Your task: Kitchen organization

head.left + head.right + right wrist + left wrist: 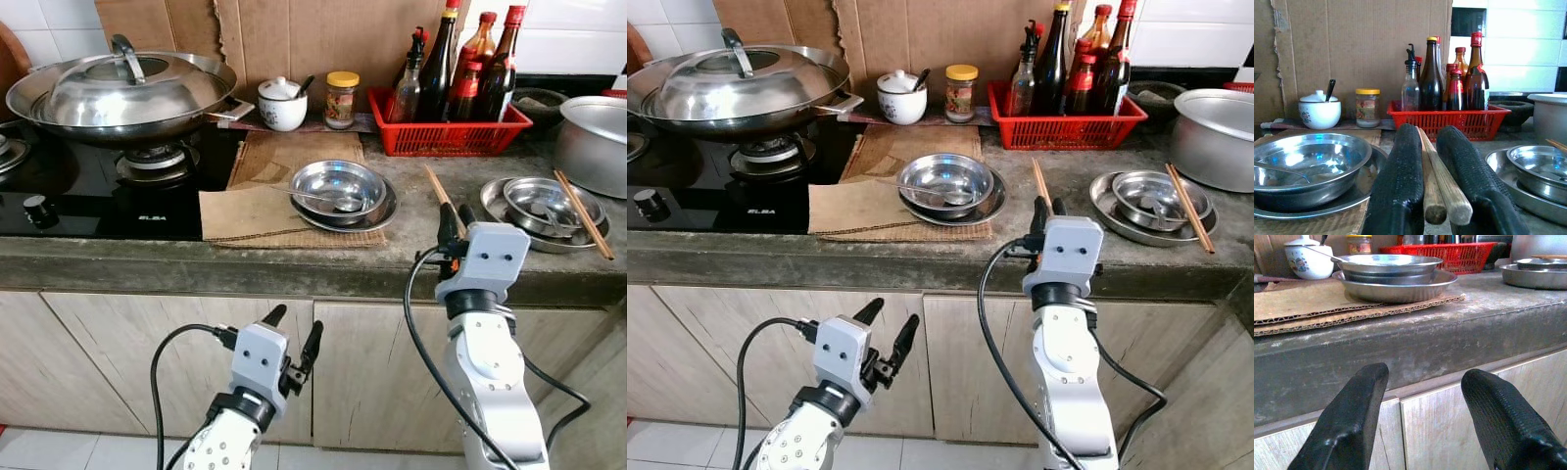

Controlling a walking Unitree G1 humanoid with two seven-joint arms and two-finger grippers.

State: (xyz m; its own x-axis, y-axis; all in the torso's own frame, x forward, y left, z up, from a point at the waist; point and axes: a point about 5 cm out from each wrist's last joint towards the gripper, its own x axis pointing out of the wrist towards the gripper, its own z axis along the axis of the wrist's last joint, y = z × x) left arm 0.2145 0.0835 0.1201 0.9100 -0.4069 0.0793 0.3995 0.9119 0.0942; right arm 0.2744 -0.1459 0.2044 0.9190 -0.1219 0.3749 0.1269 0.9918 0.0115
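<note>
A pair of wooden chopsticks (440, 192) is held above the stone counter (411, 259) between two sets of steel dishes. My right gripper (458, 213) is raised above the counter's front edge, its black fingers (1400, 171) pressed on either side of the near ends of the chopsticks (1437, 188), shut on them. To the left, a steel bowl (338, 186) with a spoon sits in a plate on cardboard. To the right stands another bowl in a plate (539, 204) with a second pair of chopsticks (584, 212) across it. My left gripper (294, 323) hangs open below the counter, before the cabinet doors.
A lidded wok (122, 93) sits on the black stove (88, 201) at the left. Along the back wall stand a white pot (282, 104), a yellow-lidded jar (341, 98) and a red basket (446, 132) of sauce bottles. A large metal pot (596, 142) stands at the far right.
</note>
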